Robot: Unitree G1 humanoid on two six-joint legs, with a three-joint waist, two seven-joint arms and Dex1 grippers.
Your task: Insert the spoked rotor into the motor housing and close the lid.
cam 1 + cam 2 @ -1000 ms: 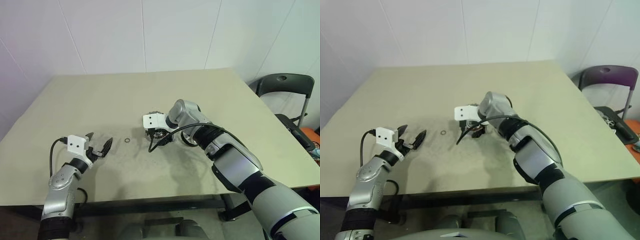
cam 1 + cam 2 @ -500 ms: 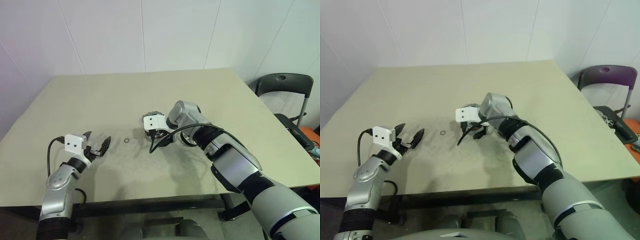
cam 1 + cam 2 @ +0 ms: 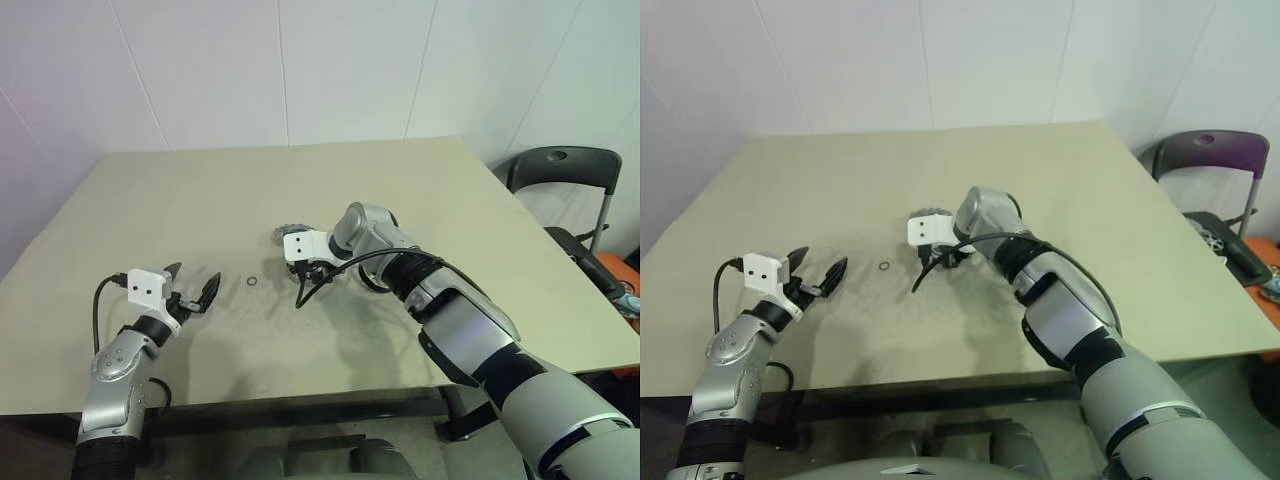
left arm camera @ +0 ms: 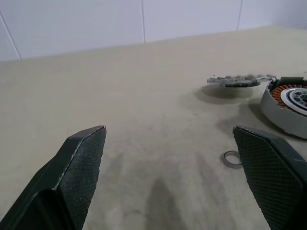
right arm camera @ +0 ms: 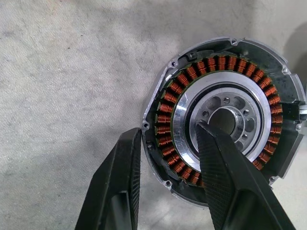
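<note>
The right gripper (image 5: 168,158) is set astride the near wall of the motor housing (image 5: 225,117), 1 finger outside the rim and 1 in the silver centre, the jaws narrowed but contact with the wall cannot be confirmed; this placement is judged to steady or shift the housing, which lies flat at mid-table with the lid (image 4: 235,81) just behind it. The right arm is reached across and pitched steeply down, while the left gripper (image 3: 193,296) is held level and wide open near the washer (image 3: 254,282)

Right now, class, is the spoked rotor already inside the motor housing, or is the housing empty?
Empty: the motor housing shows bare copper windings around an open silver centre, no spoked rotor seated.
</note>
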